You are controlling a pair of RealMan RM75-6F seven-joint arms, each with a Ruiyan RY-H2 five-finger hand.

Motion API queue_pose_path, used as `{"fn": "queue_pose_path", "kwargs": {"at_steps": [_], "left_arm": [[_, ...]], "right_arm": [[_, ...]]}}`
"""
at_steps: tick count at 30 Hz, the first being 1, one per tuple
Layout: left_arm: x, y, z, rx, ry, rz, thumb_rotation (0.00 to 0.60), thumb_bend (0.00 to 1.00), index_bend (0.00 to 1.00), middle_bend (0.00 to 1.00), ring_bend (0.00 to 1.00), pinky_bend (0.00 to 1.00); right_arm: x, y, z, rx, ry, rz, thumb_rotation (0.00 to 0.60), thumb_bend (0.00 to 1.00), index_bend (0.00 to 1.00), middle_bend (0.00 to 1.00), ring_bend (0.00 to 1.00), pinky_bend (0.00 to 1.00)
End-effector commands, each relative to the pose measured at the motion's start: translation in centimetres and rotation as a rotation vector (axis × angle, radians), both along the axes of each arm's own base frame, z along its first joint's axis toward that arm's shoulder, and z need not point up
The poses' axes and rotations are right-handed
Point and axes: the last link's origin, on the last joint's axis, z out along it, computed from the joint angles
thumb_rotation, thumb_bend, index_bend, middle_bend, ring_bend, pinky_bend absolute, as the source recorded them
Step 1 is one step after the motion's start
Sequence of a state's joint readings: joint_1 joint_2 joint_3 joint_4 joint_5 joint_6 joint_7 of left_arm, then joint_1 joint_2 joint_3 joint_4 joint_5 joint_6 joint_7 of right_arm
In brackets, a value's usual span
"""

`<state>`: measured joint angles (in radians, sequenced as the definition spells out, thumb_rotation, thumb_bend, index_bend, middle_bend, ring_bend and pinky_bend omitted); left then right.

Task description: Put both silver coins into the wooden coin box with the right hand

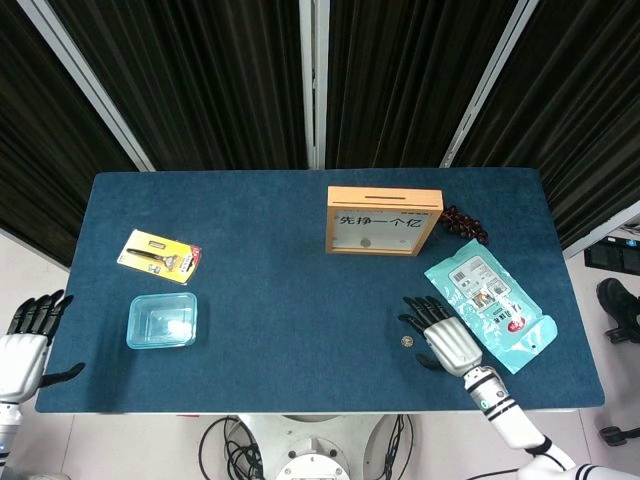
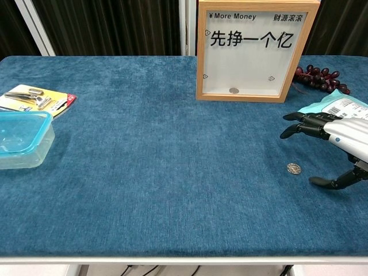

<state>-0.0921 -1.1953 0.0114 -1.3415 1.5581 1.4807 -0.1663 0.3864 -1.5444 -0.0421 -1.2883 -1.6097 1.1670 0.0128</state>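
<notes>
Right hand [image 2: 336, 150] is held open and empty just right of the silver coin [image 2: 294, 168], which lies flat, well nearer than the wooden coin box [image 2: 255, 50].

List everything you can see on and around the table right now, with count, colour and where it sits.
table: one, blue cloth top, fills the middle of both views
wooden coin box: one, light wood frame with white front, far centre-right, upright
silver coins: two; one on the cloth near the right robot hand, one inside the box at the bottom
teal packet: one, right side
dark grapes: one bunch, right of the box
clear blue container: one, left front
yellow razor card: one, left, behind the container
left robot hand: off the table's left edge, holds nothing
right robot hand: fingers spread, beside the loose coin
</notes>
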Motion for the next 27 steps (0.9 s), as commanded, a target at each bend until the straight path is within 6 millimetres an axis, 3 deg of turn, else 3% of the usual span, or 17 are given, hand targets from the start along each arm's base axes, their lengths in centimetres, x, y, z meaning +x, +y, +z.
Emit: {"fn": "queue_pose_path", "kwargs": {"at_steps": [1,27], "left_arm": [[0.0,0.0,0.0,-0.001,-0.001,0.000,0.600,0.05,0.00,0.00,0.00,0.00],[0.0,0.1,0.0,-0.003,-0.002,-0.004,0.600,0.05,0.00,0.00,0.00,0.00]], "right_arm": [[0.0,0.0,-0.1,-0.008,-0.005,0.002,0.600,0.18,0.24,0.02,0.00,0.00],[-0.7,0.2,-1.1,-0.016,-0.010,-0.025,0.600,0.21,0.38,0.04,0.00,0.00]]}}
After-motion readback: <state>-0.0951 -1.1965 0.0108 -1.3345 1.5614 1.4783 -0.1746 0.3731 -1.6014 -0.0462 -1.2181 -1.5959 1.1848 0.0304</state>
